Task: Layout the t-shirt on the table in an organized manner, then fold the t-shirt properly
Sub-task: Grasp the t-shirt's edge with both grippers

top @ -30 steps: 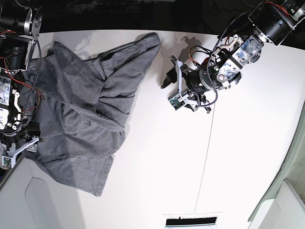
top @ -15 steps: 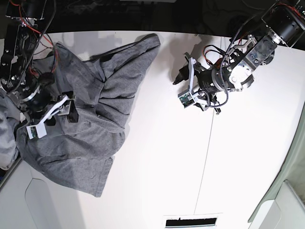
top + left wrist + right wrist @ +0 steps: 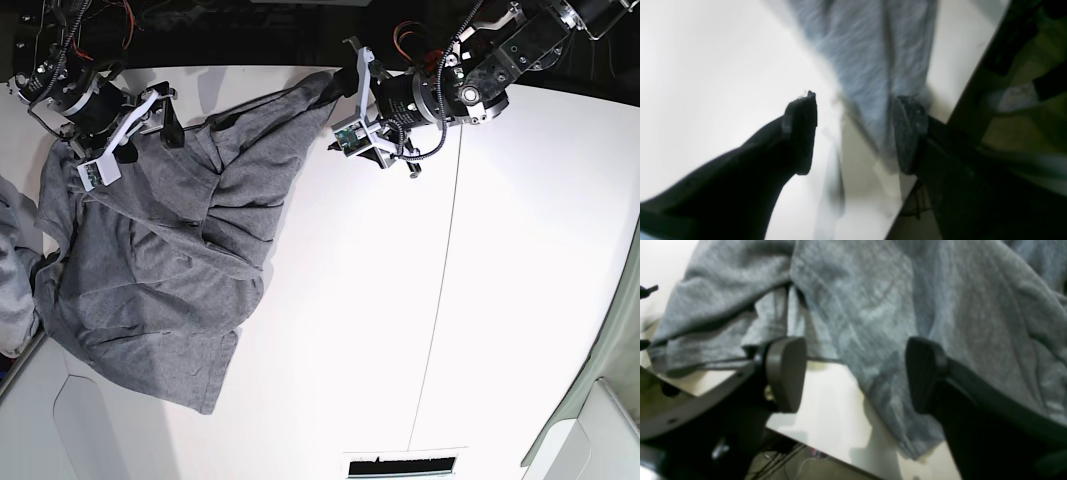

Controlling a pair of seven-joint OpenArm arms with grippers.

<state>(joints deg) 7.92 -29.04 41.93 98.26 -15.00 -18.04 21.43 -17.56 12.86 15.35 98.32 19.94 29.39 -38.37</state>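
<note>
Shirt corners are bracketed: the t-shirt (image 3: 170, 250) is heaped at the table's (image 3: 400, 300) 9 o'clock side, its far tip at 12, flanked by the left gripper (image 3: 350, 100), the right gripper (image 3: 135, 125) over the other shoulder, both open, nothing gripped.

Reaching in from the far right corner in the base view, left gripper (image 3: 345, 98) hovering low with jaws part open, nothing between the pads (image 3: 908, 133). Reaching in from the far left corner, right gripper (image 3: 150, 118) angling downward, jaws gaping, fingers (image 3: 786, 373) holding nothing. Both wrists tilting inward toward each other.
</note>
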